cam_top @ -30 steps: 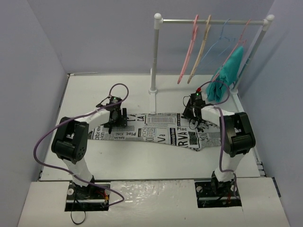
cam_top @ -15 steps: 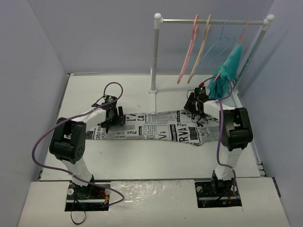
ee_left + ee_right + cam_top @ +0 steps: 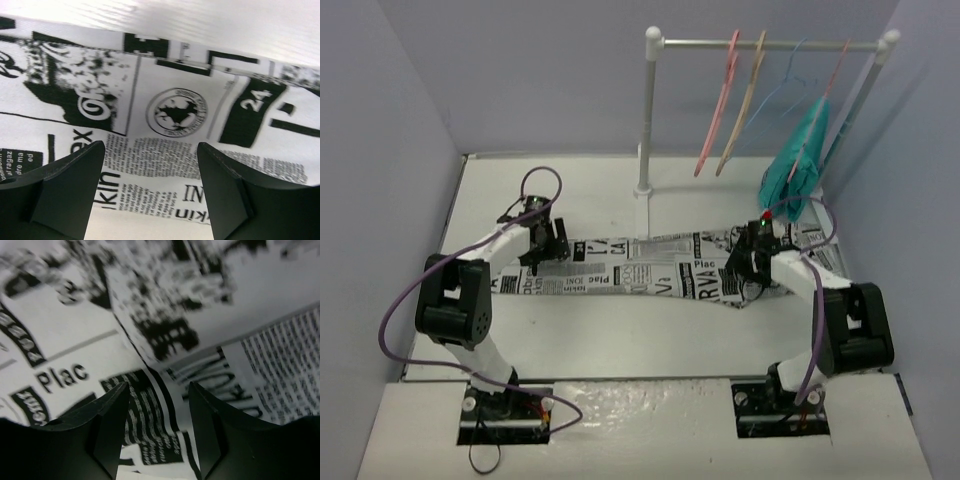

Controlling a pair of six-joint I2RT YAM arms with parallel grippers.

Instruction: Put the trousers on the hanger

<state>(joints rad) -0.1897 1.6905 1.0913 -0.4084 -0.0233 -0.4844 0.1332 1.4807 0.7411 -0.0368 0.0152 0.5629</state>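
top view, step: the trousers are spread lengthwise on the table, one end under the left fingers and the other under the right fingers. The laying-out is judged about done, and nothing is hung yet.
top view, hanger: the hanger is hooked on the rail, well beyond and above both sets of fingers, and is untouched.
top view, next move: the hanger is probably to be fetched from the rail, or the trousers folded first. A high reach beyond the right fingers would be called for.
top view, in the way: a tan hanger hangs just beside the pink one. A blue wire hanger and a teal garment are hung above the right fingers. The post stands beyond the trousers, between the two sets of fingers.
left wrist, fingers: they are spread wide and nothing is held. Printed cloth lies flat below the gap.
right wrist, fingers: they are partly apart and nothing is seen pinched. A crease in the trousers runs beneath the gap, and the view is blurred.
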